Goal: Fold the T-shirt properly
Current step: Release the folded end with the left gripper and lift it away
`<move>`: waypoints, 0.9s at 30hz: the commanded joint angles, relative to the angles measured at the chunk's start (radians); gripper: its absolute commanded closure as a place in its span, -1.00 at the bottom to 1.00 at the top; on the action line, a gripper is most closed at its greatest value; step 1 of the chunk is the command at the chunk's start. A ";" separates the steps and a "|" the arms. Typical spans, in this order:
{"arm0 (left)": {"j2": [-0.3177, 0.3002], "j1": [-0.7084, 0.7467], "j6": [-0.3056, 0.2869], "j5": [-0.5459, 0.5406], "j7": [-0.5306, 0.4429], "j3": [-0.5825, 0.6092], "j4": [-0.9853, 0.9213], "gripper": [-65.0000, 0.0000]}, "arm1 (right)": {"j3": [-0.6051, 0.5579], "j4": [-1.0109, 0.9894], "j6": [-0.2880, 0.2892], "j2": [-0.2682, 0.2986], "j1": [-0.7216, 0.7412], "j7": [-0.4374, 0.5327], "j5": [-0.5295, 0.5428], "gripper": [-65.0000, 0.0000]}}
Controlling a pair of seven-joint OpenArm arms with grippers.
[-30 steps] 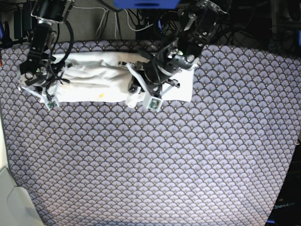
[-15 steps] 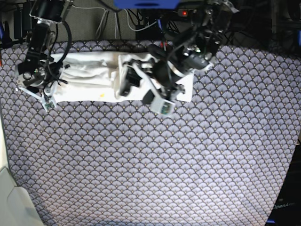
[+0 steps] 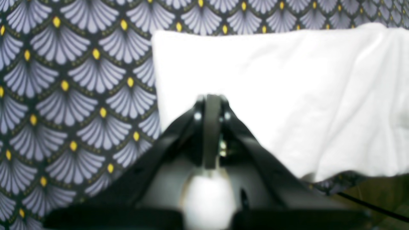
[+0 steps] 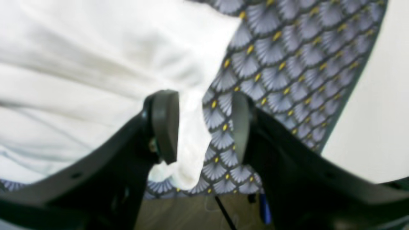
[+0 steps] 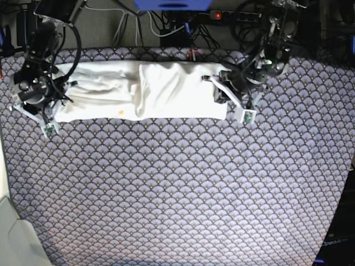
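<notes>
The T-shirt [image 5: 141,90] is laid as a long strip at 12 o'clock of the cloth, axis 9-to-3, w/ the right gripper [image 4: 204,127] spread open at its 9 end and the left gripper [image 3: 209,105] shut empty at its 3 end.

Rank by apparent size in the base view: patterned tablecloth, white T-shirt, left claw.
1. Fan-patterned purple tablecloth, largest by far.
2. White folded cotton T-shirt.
3. Left claw, smallest.
</notes>
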 commanded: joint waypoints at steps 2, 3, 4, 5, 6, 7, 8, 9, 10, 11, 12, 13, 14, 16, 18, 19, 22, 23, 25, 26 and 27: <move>-0.001 -0.008 -0.006 -0.007 -0.016 -0.005 0.010 0.98 | 0.002 0.014 0.006 0.008 0.012 -0.015 0.002 0.13; -0.001 -0.008 -0.006 -0.004 -0.017 -0.005 0.008 0.98 | 0.002 0.014 0.006 0.008 0.012 -0.023 0.002 0.13; -0.001 -0.008 -0.006 -0.004 -0.019 -0.005 0.008 0.98 | 0.000 0.014 0.006 0.008 0.010 -0.029 0.002 0.09; -0.001 -0.008 -0.006 -0.004 -0.019 -0.005 0.008 0.98 | -0.001 0.014 0.006 0.008 0.010 -0.032 0.004 0.04; -0.001 -0.008 -0.006 -0.004 -0.017 -0.005 0.008 0.98 | -0.001 0.014 0.006 0.008 0.010 -0.036 0.004 -0.03; -0.001 -0.008 -0.006 -0.004 -0.017 -0.005 0.008 0.98 | 0.000 0.014 0.006 0.008 0.010 -0.036 0.005 -0.10; -0.001 -0.008 -0.006 -0.004 -0.019 -0.005 0.008 0.98 | 0.002 0.017 0.006 0.008 0.010 -0.036 0.005 -0.17; -0.001 -0.008 -0.006 -0.002 -0.019 -0.005 0.010 0.98 | 0.002 0.019 0.006 0.006 0.010 -0.036 0.005 -0.22; -0.001 -0.008 -0.006 -0.002 -0.019 -0.005 0.010 0.98 | 0.002 0.019 0.006 0.006 0.010 -0.036 0.005 -0.24; -0.001 -0.008 -0.006 -0.002 -0.019 -0.005 0.008 0.98 | 0.002 0.019 0.006 0.003 0.010 -0.038 0.005 -0.24; -0.001 -0.010 -0.006 -0.002 -0.020 -0.005 0.007 0.98 | 0.002 0.019 0.006 0.002 0.010 -0.038 0.005 -0.25; -0.001 -0.010 -0.006 -0.002 -0.022 -0.005 0.007 0.98 | 0.002 0.017 0.006 0.002 0.010 -0.038 0.005 -0.25; -0.001 -0.010 -0.006 -0.002 -0.022 -0.005 0.007 0.98 | 0.002 0.014 0.006 -0.001 0.013 -0.038 0.005 -0.25; -0.001 -0.010 -0.006 -0.002 -0.022 -0.005 0.007 0.98 | 0.004 0.013 0.006 -0.017 0.018 -0.038 0.005 -0.25; -0.001 -0.010 -0.006 -0.002 -0.022 -0.005 0.007 0.98 | 0.011 0.013 0.006 -0.030 0.021 -0.038 0.005 -0.25; -0.001 -0.010 -0.006 -0.002 -0.022 -0.005 0.007 0.98 | 0.017 0.011 0.006 -0.040 0.021 -0.038 0.005 -0.25; -0.001 -0.010 -0.004 -0.002 -0.020 -0.005 0.007 0.98 | 0.019 0.011 0.006 -0.064 0.021 -0.035 0.005 -0.25; -0.001 -0.010 -0.004 -0.002 -0.020 -0.005 0.008 0.98 | 0.019 0.011 0.006 -0.066 0.021 -0.032 0.005 -0.25; -0.001 -0.010 -0.002 -0.002 -0.017 -0.005 0.011 0.98 | 0.019 0.011 0.006 -0.073 0.021 -0.029 0.005 -0.25; -0.001 -0.008 -0.002 -0.002 -0.017 -0.006 0.013 0.98 | 0.019 0.011 0.006 -0.073 0.021 -0.029 0.005 -0.25; -0.001 -0.008 -0.002 -0.002 -0.016 -0.006 0.014 0.98 | 0.019 0.011 0.006 -0.073 0.021 -0.029 0.005 -0.25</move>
